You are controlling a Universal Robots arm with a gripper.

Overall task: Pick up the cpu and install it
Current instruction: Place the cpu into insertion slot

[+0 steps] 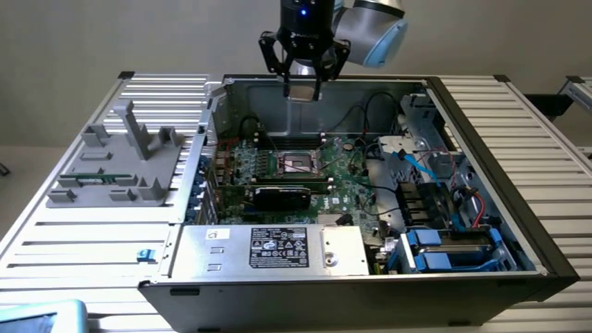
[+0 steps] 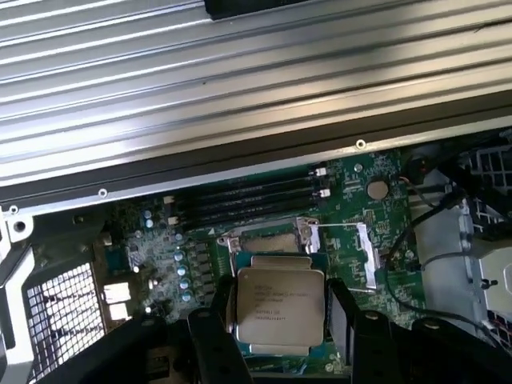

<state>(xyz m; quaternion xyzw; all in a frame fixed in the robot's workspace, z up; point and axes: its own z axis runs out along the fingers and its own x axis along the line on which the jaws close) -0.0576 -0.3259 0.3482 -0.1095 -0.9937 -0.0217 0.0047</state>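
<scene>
Clamped between the two black fingers (image 2: 210,340) of the pincer (image 2: 280,290) is the cpu (image 2: 280,308), a small flat square chip with a silver-grey metal top and fine printed text on it. The fingers press on two opposite edges of the chip, and its metal face is turned up to the wrist camera. In the exterior view the pincer (image 1: 303,96) hangs in the air with the cpu (image 1: 303,92) above the large open black computer case (image 1: 545,243), in front of its far wall and touching nothing else.

Below the pincer, inside the case, lies the green motherboard (image 2: 160,248). On it the square processor socket (image 2: 268,238) with its silver metal frame stands open and holds nothing. Just beside the socket run the long black memory slots (image 2: 256,200).

Further from the pincer, a black rectangular card (image 1: 282,196) sits on the board. Beyond it, at the near wall of the case, is a large silver box with a white label (image 1: 268,250). The case rests on a ribbed light-grey metal worktop (image 1: 93,243), where a grey plastic holder (image 1: 120,166) stands well apart from the pincer.
</scene>
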